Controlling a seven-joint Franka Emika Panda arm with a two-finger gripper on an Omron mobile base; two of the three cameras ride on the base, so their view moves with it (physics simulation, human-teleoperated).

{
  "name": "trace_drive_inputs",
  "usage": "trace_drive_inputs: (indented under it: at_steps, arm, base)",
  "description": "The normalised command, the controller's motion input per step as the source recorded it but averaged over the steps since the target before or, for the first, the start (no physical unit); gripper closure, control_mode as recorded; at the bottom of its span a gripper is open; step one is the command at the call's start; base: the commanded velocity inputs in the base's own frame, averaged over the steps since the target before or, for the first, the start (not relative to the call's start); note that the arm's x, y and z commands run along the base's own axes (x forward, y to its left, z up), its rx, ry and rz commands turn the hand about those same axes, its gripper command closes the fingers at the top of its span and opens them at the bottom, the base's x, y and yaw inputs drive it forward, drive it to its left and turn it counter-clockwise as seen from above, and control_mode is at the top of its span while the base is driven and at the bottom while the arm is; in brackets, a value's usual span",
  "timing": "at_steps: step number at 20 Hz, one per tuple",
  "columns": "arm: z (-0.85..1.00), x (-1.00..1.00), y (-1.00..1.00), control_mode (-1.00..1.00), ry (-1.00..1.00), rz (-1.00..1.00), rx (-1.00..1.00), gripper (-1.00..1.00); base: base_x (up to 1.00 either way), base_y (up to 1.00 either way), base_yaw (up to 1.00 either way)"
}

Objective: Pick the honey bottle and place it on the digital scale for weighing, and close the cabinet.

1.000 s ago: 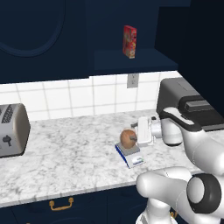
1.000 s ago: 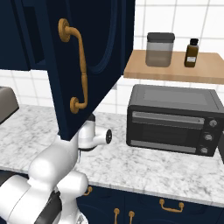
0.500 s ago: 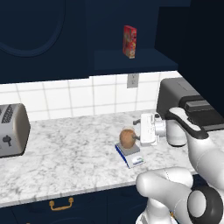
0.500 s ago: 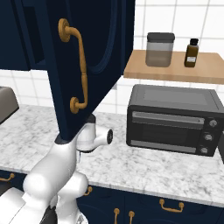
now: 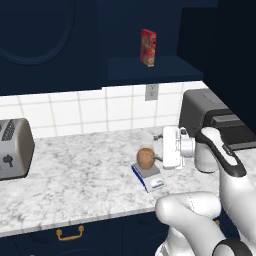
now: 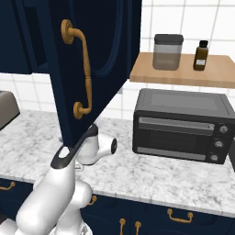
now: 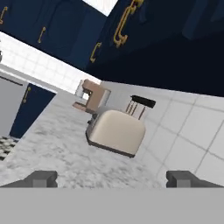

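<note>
Cabinet [image 6: 92, 59]: flat navy door with arched panel line and a curved brass handle, swung wide open, hanging above and just beside the arm; its lower edge sits close over the wrist, so any upward swing risks clipping it, and a push on the edge rather than the face could slide off the smooth paint without closing it. Surface [image 5: 75, 175]: grey-white veined marble, hard and slick, below the gripper. Toaster oven [image 6: 181, 125]: dark boxy metal with a glass front, on the far side of the arm from the gripper, near enough that the elbow could knock it while turning. Toaster [image 5: 12, 148]: rounded chrome body, well off ahead of the gripper along the surface. Gripper [image 5: 159, 150]: white blocky hand, held level and pointing sideways, fingers [image 7: 41, 178] spread apart and holding nothing. Digital scale [image 5: 148, 176]: small flat square, grey plate on blue base, just below the gripper. Honey bottle [image 5: 145, 157]: squat rounded amber jar, glossy, standing on the scale right beside the fingertips; judged placed, but the gripper is so near that a careless sweep could tip or roll it off the small plate.
</note>
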Motion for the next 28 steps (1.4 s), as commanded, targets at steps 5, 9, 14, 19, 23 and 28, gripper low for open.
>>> trace_drive_inputs:
  at_steps: [5, 9, 14, 19, 23, 28]
  arm:
    - [0.53, -0.73, 0.27, -1.00, -0.41, 0.00, -0.04, -1.00]
    - [0.23, -0.65, 0.79, -1.00, -0.32, 0.00, -0.15, -1.00]
    - [0.50, -0.75, 0.65, -1.00, -0.23, -0.04, -0.17, -1.00]
    - [0.44, -1.00, 0.34, -1.00, -0.32, -0.17, -0.29, -1.00]
    - [0.02, -0.96, 0.64, -1.00, -0.65, -0.27, -0.34, -1.00]
    - [0.33, -1.00, 0.09, -1.00, -0.40, -0.27, -0.15, -1.00]
  base:
    - [0.00, 0.00, 0.00]
    - [0.00, 0.00, 0.00]
    - [0.00, 0.00, 0.00]
    - [0.00, 0.00, 0.00]
    - [0.00, 0.00, 0.00]
    - [0.00, 0.00, 0.00]
